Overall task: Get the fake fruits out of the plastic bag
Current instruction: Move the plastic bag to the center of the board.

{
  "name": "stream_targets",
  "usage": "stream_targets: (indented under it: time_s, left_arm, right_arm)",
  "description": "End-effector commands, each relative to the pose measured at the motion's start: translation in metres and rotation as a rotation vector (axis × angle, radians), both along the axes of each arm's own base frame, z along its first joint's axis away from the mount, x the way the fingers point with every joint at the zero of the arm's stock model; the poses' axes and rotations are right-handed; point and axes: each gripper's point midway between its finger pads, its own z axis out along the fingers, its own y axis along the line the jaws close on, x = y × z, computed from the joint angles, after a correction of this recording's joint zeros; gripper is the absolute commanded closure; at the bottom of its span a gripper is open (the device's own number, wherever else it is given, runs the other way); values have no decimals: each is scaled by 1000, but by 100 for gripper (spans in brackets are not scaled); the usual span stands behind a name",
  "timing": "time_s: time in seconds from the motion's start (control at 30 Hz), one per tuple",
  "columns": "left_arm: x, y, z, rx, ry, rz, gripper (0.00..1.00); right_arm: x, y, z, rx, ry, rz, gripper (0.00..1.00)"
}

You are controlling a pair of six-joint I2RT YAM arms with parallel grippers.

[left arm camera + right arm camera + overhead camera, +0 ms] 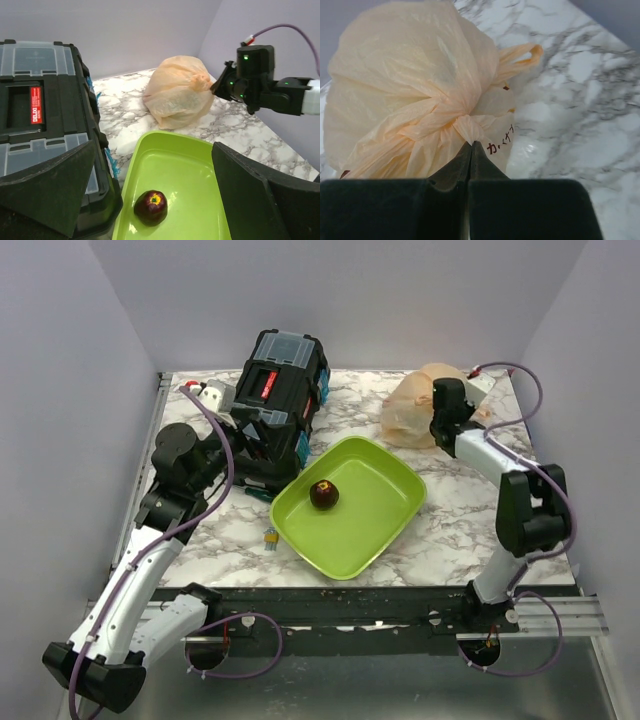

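Observation:
The peach-orange plastic bag [408,410] sits knotted at the back right of the table, and it also shows in the left wrist view [177,92]. My right gripper [471,144] is shut, its tips pinching the bag's [410,80] knot; from above the right gripper [434,422] is at the bag's right side. One dark maroon fake fruit [323,494] lies in the lime-green tray [380,530]. My left gripper [154,145] is open and empty, held above the toolbox. Other fruits are hidden inside the bag.
A black toolbox [285,390] with a red label stands at the back left, touching the tray's left side [40,115]. A small yellow-and-blue object [271,536] lies left of the tray.

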Motion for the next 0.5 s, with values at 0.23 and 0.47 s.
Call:
stream_targets:
  time_s: [0.23,0.47]
  left_arm:
    - [-6,-23,-6,-28,53,-102,1]
    - [-9,-36,-13,-17,84,-149,1]
  right_arm:
    - [-162,-52,2,66,41,-270,99]
    - [-216,-30,-1,218,109,-146,99]
